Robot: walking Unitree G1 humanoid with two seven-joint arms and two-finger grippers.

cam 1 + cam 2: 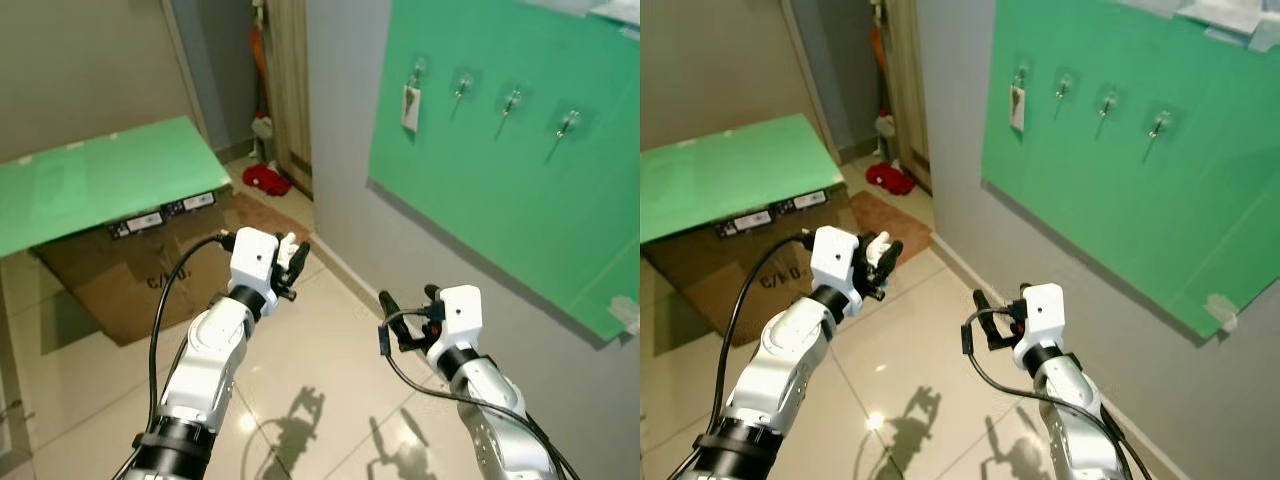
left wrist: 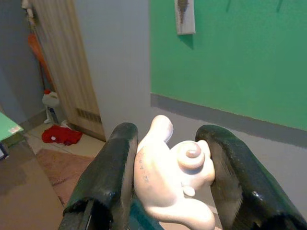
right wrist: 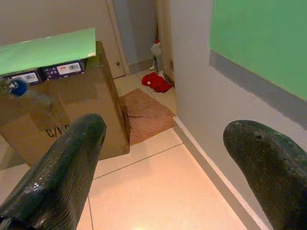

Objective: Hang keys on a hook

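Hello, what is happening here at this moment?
The robot stands before a green board on the wall with four hooks. Its left gripper is shut on a white keychain figure. The first hook already carries a white tag; the other three look free. The right gripper is open and holds nothing.

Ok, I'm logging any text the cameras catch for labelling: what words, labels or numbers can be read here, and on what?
"C/" in black print, the rest unclear, on the side of the cardboard box.
Sticker labels along the box's top edge: too small to read.
White tag hanging on the green board: print too blurred to read.
White keychain figure in the left gripper: faint marks, unreadable.
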